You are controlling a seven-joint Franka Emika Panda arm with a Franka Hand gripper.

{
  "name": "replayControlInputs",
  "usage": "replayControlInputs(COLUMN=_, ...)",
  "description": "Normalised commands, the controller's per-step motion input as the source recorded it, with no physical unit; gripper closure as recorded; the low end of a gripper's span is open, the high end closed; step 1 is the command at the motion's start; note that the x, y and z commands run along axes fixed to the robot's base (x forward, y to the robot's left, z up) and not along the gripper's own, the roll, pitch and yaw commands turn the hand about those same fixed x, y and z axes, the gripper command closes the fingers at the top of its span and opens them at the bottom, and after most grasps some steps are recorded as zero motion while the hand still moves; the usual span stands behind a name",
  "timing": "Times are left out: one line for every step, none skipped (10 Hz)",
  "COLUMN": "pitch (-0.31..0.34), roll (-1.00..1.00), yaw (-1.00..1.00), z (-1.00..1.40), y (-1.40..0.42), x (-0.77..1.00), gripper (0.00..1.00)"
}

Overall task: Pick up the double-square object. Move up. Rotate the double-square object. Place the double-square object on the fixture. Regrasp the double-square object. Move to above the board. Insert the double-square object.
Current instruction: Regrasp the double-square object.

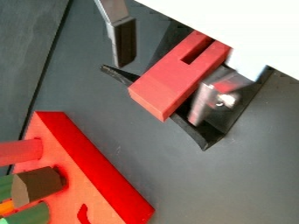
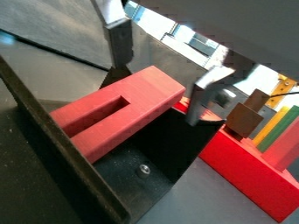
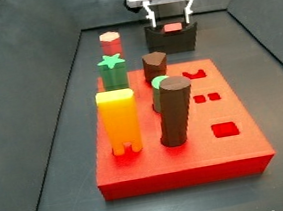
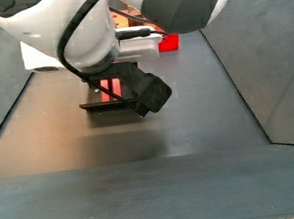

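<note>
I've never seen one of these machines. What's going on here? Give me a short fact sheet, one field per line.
Machine: one arm, its end effector at the far end of the table, beyond the board
Object: double-square object, a red-pink grooved bar lying across the fixture
Grip: fingers stand on either side of the bar, apparently not clamping it
Board: red board, apart from the fixture
Pegs on board: yellow-orange peg, dark brown cylinder, green star-topped peg, red hexagonal peg
Stage: bar on fixture, not inserted
</note>
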Motion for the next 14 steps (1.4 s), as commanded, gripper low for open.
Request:
replayControlInputs(pitch=0.044, roll=0.05, yaw=-0.07, z=1.0, y=0.0, x=0.0, gripper=0.0)
replayControlInputs(pitch=0.047, roll=0.05, yaw=-0.06, z=1.0, y=0.0, x=0.0, gripper=0.0)
replayControlInputs(pitch=0.05, roll=0.07, yaw=-0.05, z=1.0, y=0.0, x=-0.02, gripper=0.0)
replayControlInputs(pitch=0.05, roll=0.08, yaw=-0.04, z=1.0, y=0.0, x=-0.02, gripper=0.0)
replayControlInputs(pitch=0.045, roll=0.07, yaw=-0.04, z=1.0, y=0.0, x=-0.03, gripper=0.0)
replayControlInputs(pitch=0.038, roll=0.06, yaw=-0.03, z=0.86, y=0.0, x=-0.03, gripper=0.0)
replayControlInputs(pitch=0.037, roll=0.05, yaw=-0.03, z=0.62, y=0.0, x=-0.03, gripper=0.0)
replayControlInputs(pitch=0.037, roll=0.06, yaw=-0.03, z=0.43, y=0.0, x=-0.03, gripper=0.0)
replayControlInputs(pitch=0.035, roll=0.05, yaw=-0.02, z=0.19, y=0.0, x=-0.03, gripper=0.0)
replayControlInputs(pitch=0.045, roll=1.0, yaw=0.04, z=0.66, y=-0.81, x=-0.1, gripper=0.0)
replayControlInputs(pitch=0.041, roll=1.0, yaw=0.04, z=0.57, y=-0.75, x=-0.09, gripper=0.0)
replayControlInputs(pitch=0.035, roll=1.0, yaw=0.04, z=0.5, y=-0.67, x=-0.1, gripper=0.0)
replayControlInputs(pitch=0.025, roll=1.0, yaw=0.04, z=0.26, y=-0.47, x=-0.11, gripper=0.0)
replayControlInputs(pitch=0.021, roll=1.0, yaw=0.04, z=0.09, y=-0.31, x=-0.09, gripper=0.0)
